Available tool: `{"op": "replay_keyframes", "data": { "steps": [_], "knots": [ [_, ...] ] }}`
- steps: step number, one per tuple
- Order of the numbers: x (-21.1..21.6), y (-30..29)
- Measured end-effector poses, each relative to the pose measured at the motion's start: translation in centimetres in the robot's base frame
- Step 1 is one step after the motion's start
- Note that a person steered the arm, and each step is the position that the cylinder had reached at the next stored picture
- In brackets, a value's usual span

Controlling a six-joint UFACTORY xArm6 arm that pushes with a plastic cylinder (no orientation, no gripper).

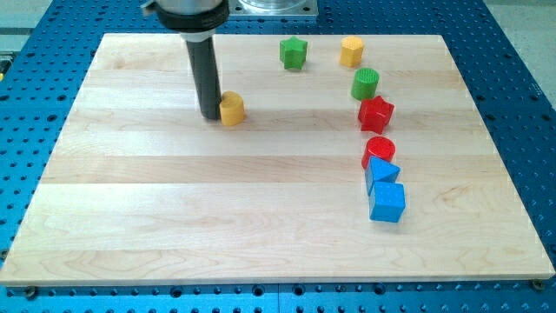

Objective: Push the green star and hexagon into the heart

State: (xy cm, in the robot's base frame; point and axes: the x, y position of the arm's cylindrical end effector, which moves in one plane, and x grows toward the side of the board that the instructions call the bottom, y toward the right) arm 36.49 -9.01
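My rod (206, 69) is dark and matt, smooth down to my tip (210, 116); the collar (185, 12) above it shines like metal. The board (174, 209) is pale wood, planks joined edge to edge, grain showing, with a smooth satin finish. Around it the blue table (521, 130) looks like painted metal, dotted with rows of holes. The blocks look like painted wood or plastic, I cannot tell which, all with a slight sheen: the yellow heart (232, 109), green star (294, 53), yellow hexagon (351, 51), green cylinder (366, 83), red star (375, 114), red cylinder (380, 148), blue triangle (381, 173) and blue cube (387, 203).
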Motion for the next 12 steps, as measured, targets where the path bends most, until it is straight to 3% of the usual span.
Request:
{"op": "replay_keyframes", "data": {
  "steps": [1,2,3,5,8,9,10,12],
  "knots": [
    [-0.9,1.2],
    [2.1,4.2],
    [-2.3,4.0],
    [-2.6,6.6],
    [-10.6,26.8],
    [-11.9,24.5],
    [-8.2,16.3],
    [-12.4,21.1]
  ]
}}
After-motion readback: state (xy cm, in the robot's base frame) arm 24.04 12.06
